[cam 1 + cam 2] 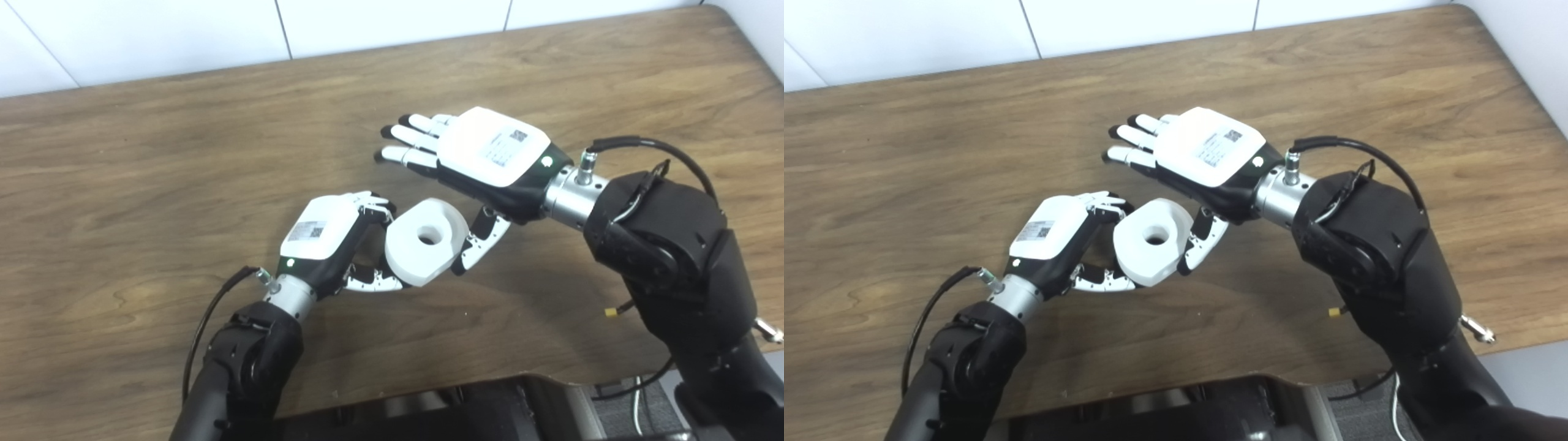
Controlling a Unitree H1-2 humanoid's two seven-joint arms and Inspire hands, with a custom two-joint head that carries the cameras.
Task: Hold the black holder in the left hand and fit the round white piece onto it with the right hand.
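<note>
Two robot hands are meeting over the round white piece (425, 241) above the wooden table (153, 159).

Nearest, the left robot hand (334, 242) is curling its fingers around the piece's left side; any black holder is hidden. Beyond, the right robot hand (484, 162) is spreading wide, thumb touching the piece's right edge.

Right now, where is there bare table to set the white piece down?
Bare wood lies left of the left hand, and between the right hand and the wall. The middle is crowded: the white piece sits between both hands.
</note>
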